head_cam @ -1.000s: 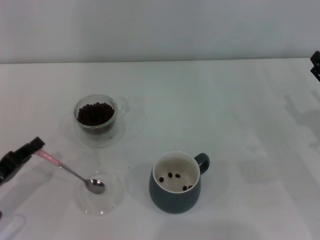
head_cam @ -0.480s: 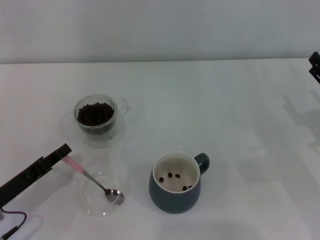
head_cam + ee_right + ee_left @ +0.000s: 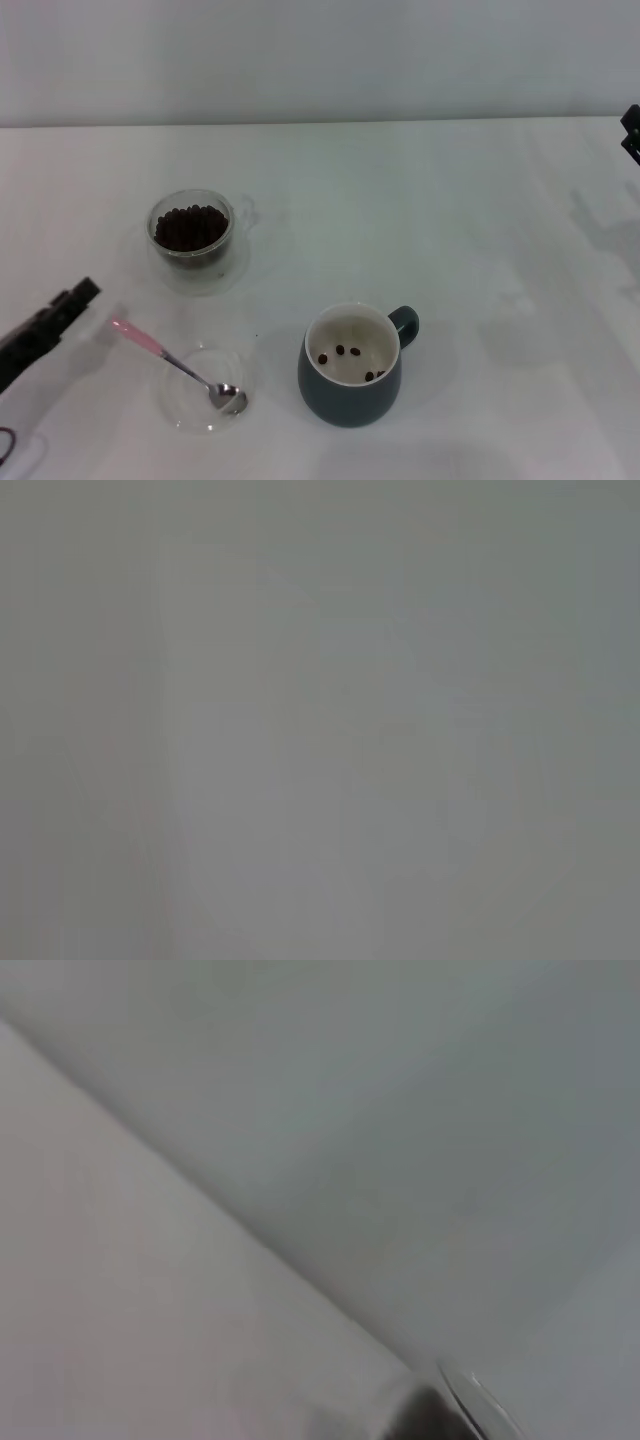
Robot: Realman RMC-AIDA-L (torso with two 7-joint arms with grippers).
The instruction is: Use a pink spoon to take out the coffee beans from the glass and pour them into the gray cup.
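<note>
The pink spoon (image 3: 171, 359) lies free, its metal bowl resting in a flat clear dish (image 3: 186, 412) and its pink handle pointing out to the left. My left gripper (image 3: 84, 293) is open and empty, just left of the handle tip and apart from it. The glass (image 3: 191, 242) stands behind them, holding many coffee beans (image 3: 190, 226). The gray cup (image 3: 348, 398) stands to the right of the dish, handle to the right, with a few beans (image 3: 346, 351) on its cream inside. My right gripper (image 3: 632, 130) is parked at the far right edge.
The white table (image 3: 480, 250) runs to a pale wall at the back. In the left wrist view a clear rim with something dark inside (image 3: 445, 1415) shows at the picture's edge; I cannot tell what it is. The right wrist view shows only blank grey.
My left gripper let go of the spoon and drew back to the left. The spoon now lies with its bowl in the flat dish, where it was carried a second ago.
</note>
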